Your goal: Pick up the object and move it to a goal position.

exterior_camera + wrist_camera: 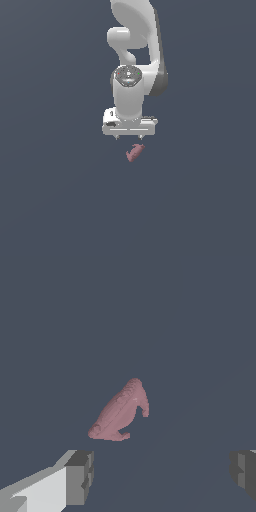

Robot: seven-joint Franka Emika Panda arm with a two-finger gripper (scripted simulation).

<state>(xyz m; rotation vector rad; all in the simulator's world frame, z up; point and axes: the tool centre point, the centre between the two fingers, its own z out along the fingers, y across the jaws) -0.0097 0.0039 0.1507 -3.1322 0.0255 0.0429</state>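
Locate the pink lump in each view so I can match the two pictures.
Exterior view: the pink lump lies on the grey floor just below the white gripper, slightly toward the exterior view's right of its centre.
Wrist view: the lump sits mid-frame, beyond the open fingers, untouched.
Shared landmark: the gripper's two fingertips, spread apart near the lump.
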